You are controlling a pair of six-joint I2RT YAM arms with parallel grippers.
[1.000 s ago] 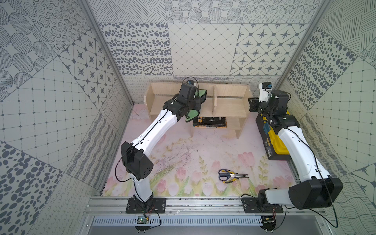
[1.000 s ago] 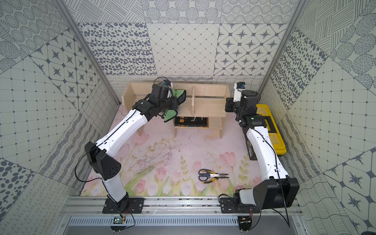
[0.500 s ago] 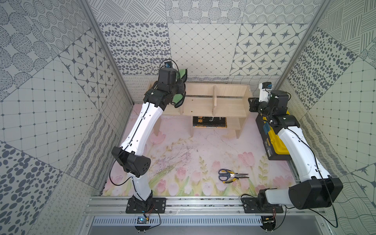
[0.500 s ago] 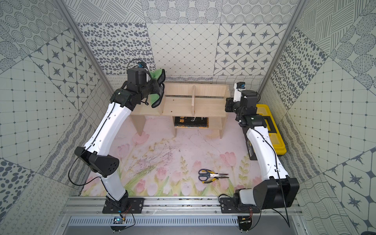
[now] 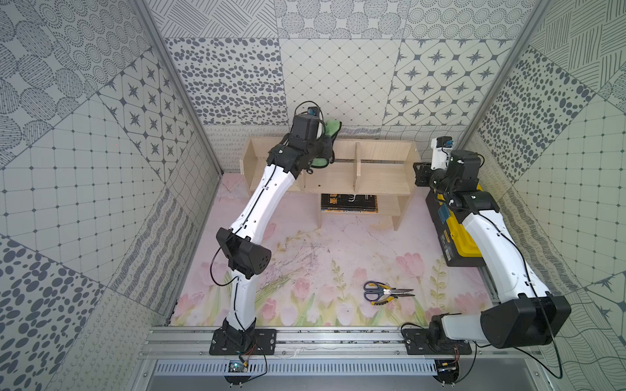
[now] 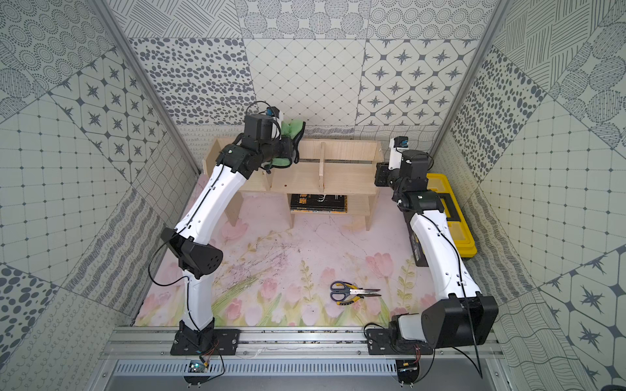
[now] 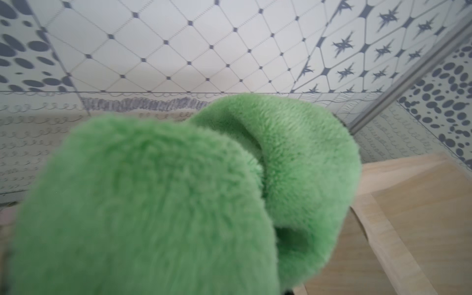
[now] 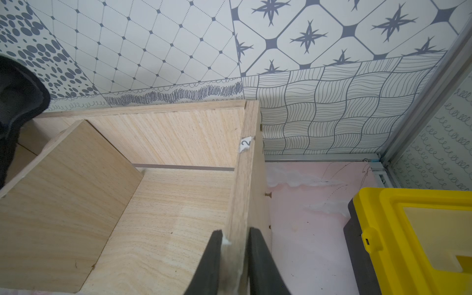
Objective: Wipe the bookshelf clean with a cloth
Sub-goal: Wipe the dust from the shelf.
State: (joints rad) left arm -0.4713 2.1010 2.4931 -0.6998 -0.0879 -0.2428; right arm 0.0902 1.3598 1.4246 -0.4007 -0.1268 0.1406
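The pale wood bookshelf (image 5: 382,176) (image 6: 349,177) stands against the back wall. My left gripper (image 5: 321,152) (image 6: 283,150) is up at the shelf's back edge, over the middle bay near the left divider, shut on the cloth (image 5: 330,128) (image 6: 291,128). The cloth's green face (image 7: 178,204) fills the left wrist view and hides the jaws. Whether it touches the wood I cannot tell. My right gripper (image 5: 419,172) (image 6: 381,176) (image 8: 235,237) is shut on the shelf's right side panel (image 8: 245,178), one finger on each face.
A yellow and black toolbox (image 5: 464,237) (image 6: 450,206) (image 8: 421,229) lies just right of the shelf, under my right arm. A dark book (image 5: 349,202) sits on the small lower shelf. Scissors (image 5: 382,291) (image 6: 349,291) lie on the flowered mat in front.
My left arm carried the cloth from the middle bay up and to the left, then back right to the back edge near the left divider. The right arm has not moved.
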